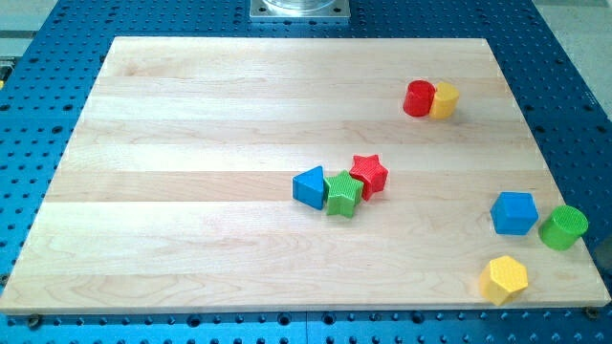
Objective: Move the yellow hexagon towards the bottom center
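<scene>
Eight blocks sit on the wooden board point(191, 143); my tip does not show anywhere, so its place relative to the yellow hexagon point(504, 279), low at the view's right, cannot be told. A blue triangle point(309, 186), green star point(341, 194) and red star point(368, 174) cluster mid-board; a blue cube point(513, 212) and green cylinder point(562, 227) stand above the hexagon; a red cylinder point(418, 98) touches what looks like a yellow cylinder point(444, 99).

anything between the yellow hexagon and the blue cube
No. In the camera view only bare wood separates the yellow hexagon from the blue cube. My tip is not visible.
</scene>
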You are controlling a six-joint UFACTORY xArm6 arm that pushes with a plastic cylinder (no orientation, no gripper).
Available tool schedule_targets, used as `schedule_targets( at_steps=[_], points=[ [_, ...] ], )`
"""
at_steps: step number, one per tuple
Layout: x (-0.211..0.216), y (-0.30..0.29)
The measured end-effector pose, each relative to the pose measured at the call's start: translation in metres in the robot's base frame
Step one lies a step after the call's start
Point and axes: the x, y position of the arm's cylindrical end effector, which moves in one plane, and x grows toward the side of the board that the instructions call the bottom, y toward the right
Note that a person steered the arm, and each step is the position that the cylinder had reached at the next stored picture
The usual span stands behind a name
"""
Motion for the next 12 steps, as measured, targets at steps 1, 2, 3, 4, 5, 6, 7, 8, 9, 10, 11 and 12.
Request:
schedule_targets(
  at_steps=[1, 2, 3, 4, 5, 6, 7, 8, 9, 10, 11, 12],
  points=[
    [0.015, -0.021],
    [0.015, -0.022],
    [0.017, -0.033],
    [0.017, -0.044],
    [0.017, -0.055],
    [0.017, -0.060],
    [0.017, -0.064],
    [0.017, -0.091],
    [0.017, -0.100],
    [0.017, -0.109],
    [-0.004, -0.122],
    [-0.053, -0.172]
  ],
)
